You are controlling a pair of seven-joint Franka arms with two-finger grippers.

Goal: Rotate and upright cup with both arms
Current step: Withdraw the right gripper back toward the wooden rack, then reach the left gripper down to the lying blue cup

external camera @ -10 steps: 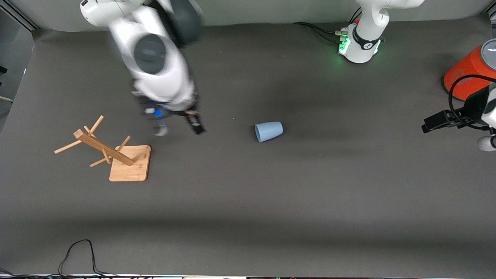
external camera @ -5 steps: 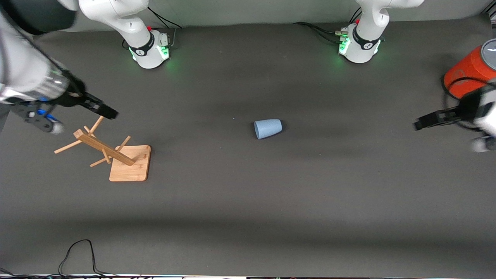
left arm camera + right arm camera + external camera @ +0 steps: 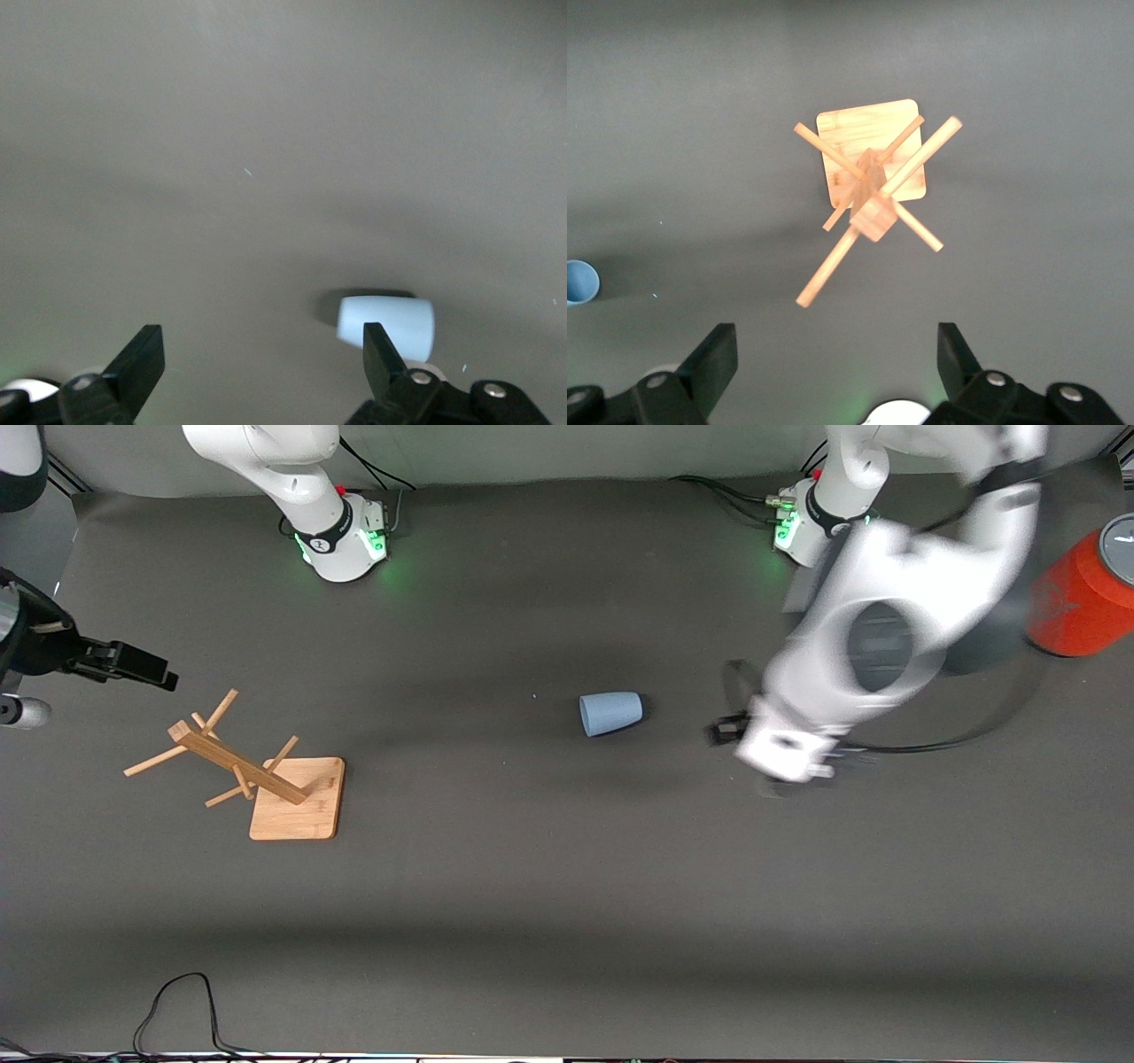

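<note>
Cup on its side; both grippers' fingers apart.

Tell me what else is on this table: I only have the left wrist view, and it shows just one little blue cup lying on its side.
Observer: A wooden rack stands toward the right arm's end of the table.
Visitor: Anything at the other end?
Observer: Yes, an orange can sits at the left arm's end.
Visitor: And where is the second gripper?
Observer: The right gripper hangs open near the rack, well away from the cup.
</note>
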